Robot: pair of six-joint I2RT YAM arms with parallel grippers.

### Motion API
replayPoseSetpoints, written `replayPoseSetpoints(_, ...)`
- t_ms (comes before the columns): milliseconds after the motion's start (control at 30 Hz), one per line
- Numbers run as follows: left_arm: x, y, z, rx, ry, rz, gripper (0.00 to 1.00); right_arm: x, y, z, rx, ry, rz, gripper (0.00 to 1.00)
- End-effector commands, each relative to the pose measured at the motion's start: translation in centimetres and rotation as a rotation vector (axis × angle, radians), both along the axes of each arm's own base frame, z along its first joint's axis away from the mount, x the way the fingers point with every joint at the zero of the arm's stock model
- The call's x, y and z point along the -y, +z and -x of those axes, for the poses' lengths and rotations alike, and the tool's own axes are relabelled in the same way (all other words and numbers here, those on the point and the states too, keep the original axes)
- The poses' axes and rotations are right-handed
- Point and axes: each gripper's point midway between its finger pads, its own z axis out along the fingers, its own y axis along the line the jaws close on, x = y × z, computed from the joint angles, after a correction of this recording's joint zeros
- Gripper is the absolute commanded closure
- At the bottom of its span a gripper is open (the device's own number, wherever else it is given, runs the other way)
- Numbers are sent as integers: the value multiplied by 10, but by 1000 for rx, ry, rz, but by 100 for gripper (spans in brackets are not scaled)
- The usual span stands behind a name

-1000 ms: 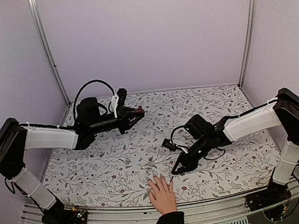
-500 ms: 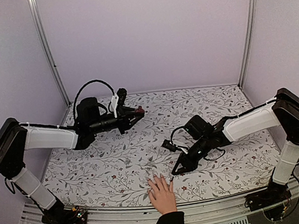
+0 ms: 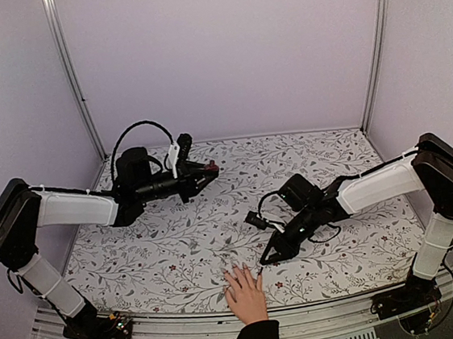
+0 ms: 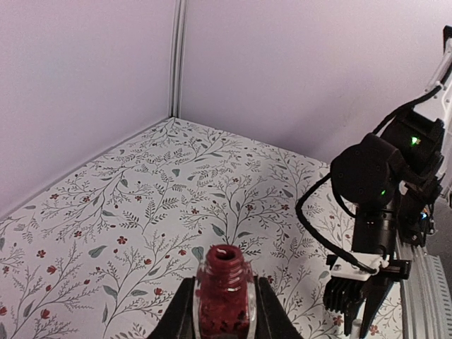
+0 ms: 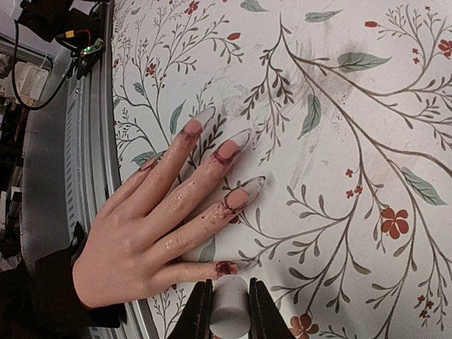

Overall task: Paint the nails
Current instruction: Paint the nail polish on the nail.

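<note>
A light-skinned hand (image 3: 245,293) with a black cuff lies flat at the table's near edge, fingers spread. In the right wrist view its long pale nails (image 5: 253,185) show, with dark-red smears at the nail bases (image 5: 226,268). My right gripper (image 5: 227,305) is shut on a white cap (image 5: 229,311), held just beside the little finger's tip; in the top view it (image 3: 266,256) hovers right of the hand. My left gripper (image 4: 224,314) is shut on an open dark-red bottle (image 4: 224,293), held above the far left of the table (image 3: 210,169).
The floral tablecloth (image 3: 306,157) covers the table, with purple walls on three sides. A metal rail (image 5: 85,141) and wiring run along the near edge by the hand. My right arm (image 4: 381,212) shows in the left wrist view.
</note>
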Motion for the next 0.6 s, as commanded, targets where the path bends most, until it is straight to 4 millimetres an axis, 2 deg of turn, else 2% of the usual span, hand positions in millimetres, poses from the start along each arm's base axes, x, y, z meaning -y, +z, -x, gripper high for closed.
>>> replayPoseSetpoints(0,-3,7,-6,22,7,22,100,-8,7,-3,9,1,-12,100)
replayPoseSetpoints(367,-3,6,-7,21,11,21,100,-1,10,-17,44,-45,1,100)
replayPoseSetpoints(567,-3,8,-6,23,9,24,100,1,28,-22,50,-78,-35,100)
